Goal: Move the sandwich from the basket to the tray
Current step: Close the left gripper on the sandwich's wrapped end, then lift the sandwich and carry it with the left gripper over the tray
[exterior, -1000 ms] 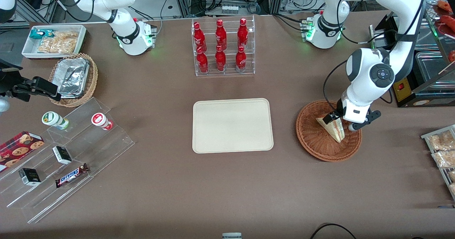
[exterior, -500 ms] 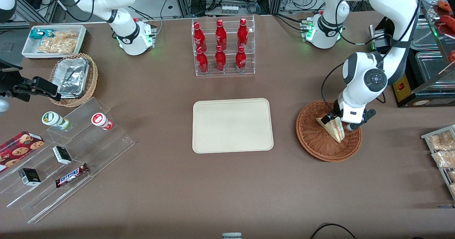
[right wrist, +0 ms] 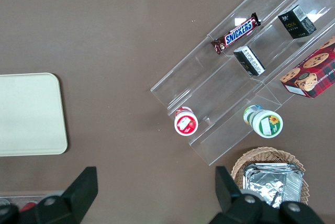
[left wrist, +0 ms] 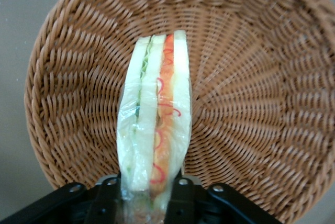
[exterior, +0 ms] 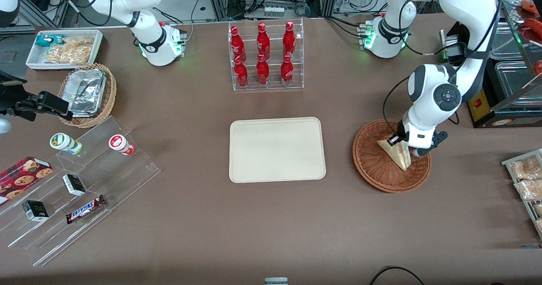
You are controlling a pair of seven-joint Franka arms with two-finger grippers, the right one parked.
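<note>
The sandwich (exterior: 399, 155) is a wrapped white-bread wedge with red and green filling, lying in the reddish-brown wicker basket (exterior: 374, 170) toward the working arm's end of the table. My left gripper (exterior: 405, 146) is down in the basket with its fingers pressed against both bread faces of the sandwich. In the left wrist view the sandwich (left wrist: 155, 114) stands on edge between the black fingers (left wrist: 184, 198), over the basket weave (left wrist: 251, 103). The cream-beige tray (exterior: 277, 149) lies flat in the table's middle, beside the basket, with nothing on it.
A clear rack of red bottles (exterior: 264, 56) stands farther from the front camera than the tray. A tiered clear stand with snacks (exterior: 76, 187), a small foil-filled basket (exterior: 87, 94) and a white snack bin (exterior: 63, 48) lie toward the parked arm's end. Snack packets (exterior: 527, 179) lie in a white rack some way from the basket.
The left arm has lowered a little onto the sandwich and its wrist has shifted slightly toward the tray. The sandwich stays in the basket.
</note>
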